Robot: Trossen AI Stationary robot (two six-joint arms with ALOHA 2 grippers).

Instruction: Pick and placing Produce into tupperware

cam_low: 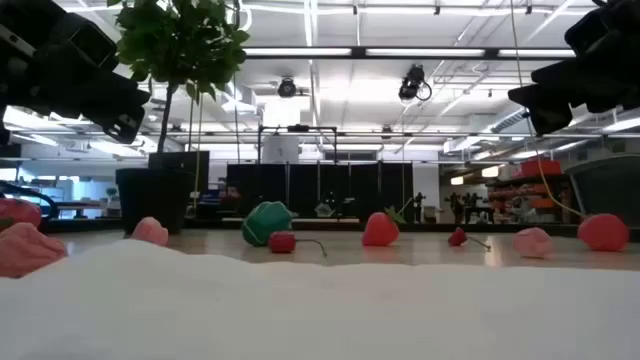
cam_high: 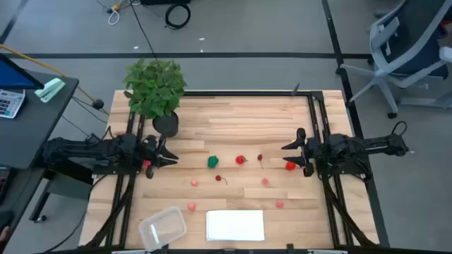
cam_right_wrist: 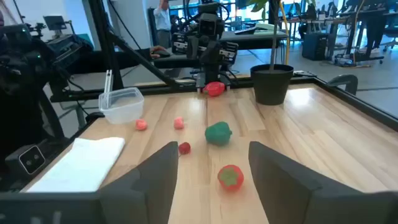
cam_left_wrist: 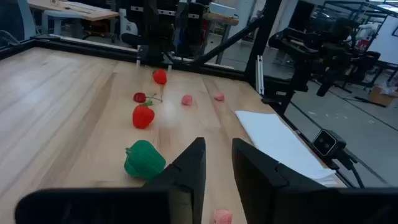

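Dark fingers of the left gripper stand only a little apart, with a narrow gap between them, and nothing is in this gap. The gripper hangs above the left side of the wooden table, just in front of the potted plant. A red piece lies on the wood beside this gripper, under the arm. It does not look to be held.

The right gripper is at the right side of the table, facing the left one. Its fingers are spread wide and hold nothing. Another red piece lies just beside its fingertips.

Between the two grippers the rest of the produce is scattered on the wood. A green piece lies nearer the left gripper and a red strawberry-like piece is just to the right of it. Near these are two small dark red ones with thin stems and several small pink pieces toward the front edge.

The tupperware stands at the front left of the table, clear and tilted a little in the high view, and no piece shows inside it. Beside it, apart from it, lies a flat white sheet.
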